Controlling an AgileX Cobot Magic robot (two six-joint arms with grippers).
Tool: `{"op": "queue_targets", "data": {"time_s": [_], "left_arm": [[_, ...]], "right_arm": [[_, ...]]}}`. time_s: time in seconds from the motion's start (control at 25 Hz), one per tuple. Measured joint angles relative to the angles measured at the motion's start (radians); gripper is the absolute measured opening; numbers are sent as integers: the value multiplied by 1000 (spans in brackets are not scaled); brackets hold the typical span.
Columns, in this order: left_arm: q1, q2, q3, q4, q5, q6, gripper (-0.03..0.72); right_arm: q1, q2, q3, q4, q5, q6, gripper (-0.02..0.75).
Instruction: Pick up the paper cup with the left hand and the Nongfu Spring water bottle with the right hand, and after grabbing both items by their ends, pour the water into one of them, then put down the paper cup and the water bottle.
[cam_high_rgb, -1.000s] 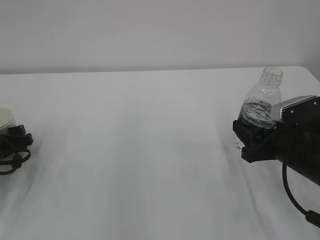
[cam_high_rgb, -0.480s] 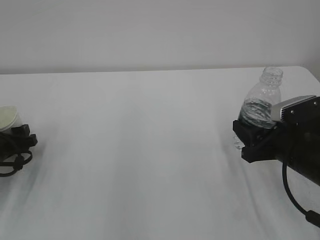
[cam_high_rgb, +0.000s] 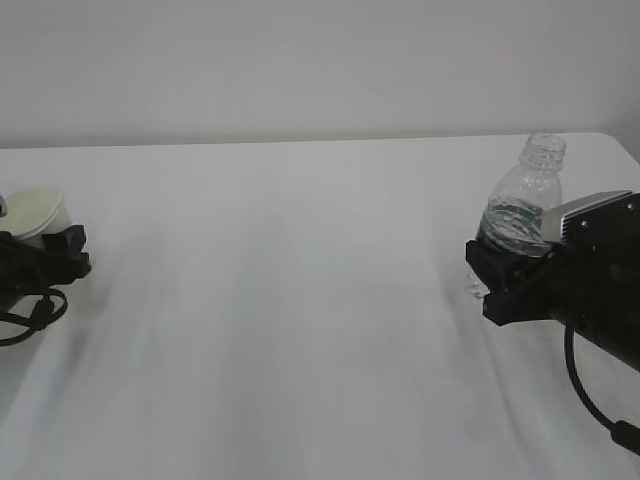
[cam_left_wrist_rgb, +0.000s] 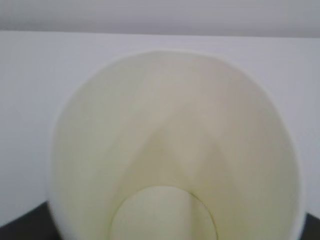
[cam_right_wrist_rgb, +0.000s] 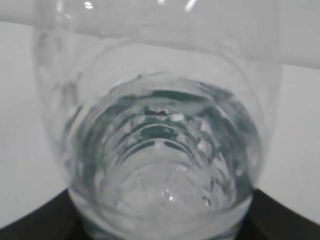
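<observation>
Left fingers: The left hand (cam_high_rgb: 62, 250) is closed around the lower end of the paper cup (cam_high_rgb: 38, 215). In the left wrist view only dark bits show at the bottom corners, so the fingers themselves cannot be seen well.

Paper cup: It is at the far left of the table (cam_high_rgb: 300, 300), held in the hand. Its open mouth tips a little away from the middle. The inside (cam_left_wrist_rgb: 170, 150) looks dry and empty.

Why the cup is held low: The grip is near the bottom, so the mouth is free and nothing blocks water going in.

Right fingers: The right hand (cam_high_rgb: 500, 275) is closed on the lower part of the Nongfu Spring water bottle (cam_high_rgb: 527, 205). Black parts sit on both sides of the bottle in the right wrist view.

Bottle: It is held at a tilt at the far right of the table. It has no cap. I cannot tell if its base touches the table.

Water: The water (cam_right_wrist_rgb: 165, 150) fills about half the bottle, to above the fingers.

Why the bottle is held low: The open neck sticks out free, so it can be tipped to pour.

Gap: Cup and bottle are well apart, with bare table between them.

Step, I think: Both are grabbed. They must come together before pouring.
</observation>
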Motion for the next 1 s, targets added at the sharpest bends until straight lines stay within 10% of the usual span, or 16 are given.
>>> {"op": "queue_targets", "data": {"time_s": [1.0], "left_arm": [[0, -36, 0, 565, 0, -174, 441]], "right_arm": [[0, 0, 0, 49, 0, -35, 424]]}}
